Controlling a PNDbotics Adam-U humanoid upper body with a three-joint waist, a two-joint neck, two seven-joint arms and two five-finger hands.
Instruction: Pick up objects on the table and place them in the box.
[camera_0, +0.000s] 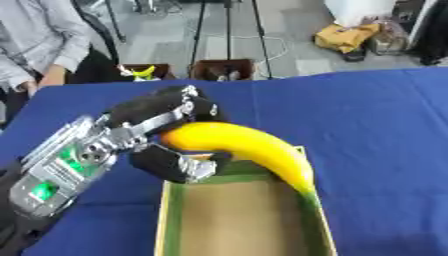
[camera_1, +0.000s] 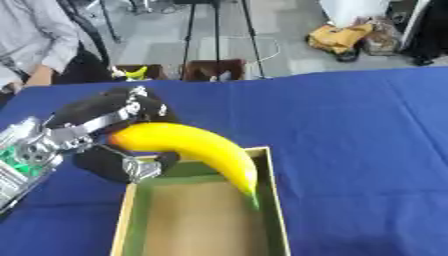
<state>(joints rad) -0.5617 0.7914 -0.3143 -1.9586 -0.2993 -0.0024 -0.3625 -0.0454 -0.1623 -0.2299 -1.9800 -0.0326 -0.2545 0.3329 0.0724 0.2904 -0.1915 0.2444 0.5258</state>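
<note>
The robot's black-and-silver left hand (camera_0: 166, 132) is gripping the thick end of the curved yellow banana (camera_0: 249, 147), fingers above and thumb below. The banana is hanging over the far rim of the open green-walled cardboard box (camera_0: 172, 210) on the blue-clothed worktop (camera_0: 376, 130). Judged best: lowering the stem end inside before uncurling the fingers.

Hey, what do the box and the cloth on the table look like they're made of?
The box looks like cardboard: a flat matte brown floor with thin, straight walls, green inside and pale at the rim. The table cover looks like blue woven fabric, matte with no shine, though the weave itself cannot be seen.
</note>
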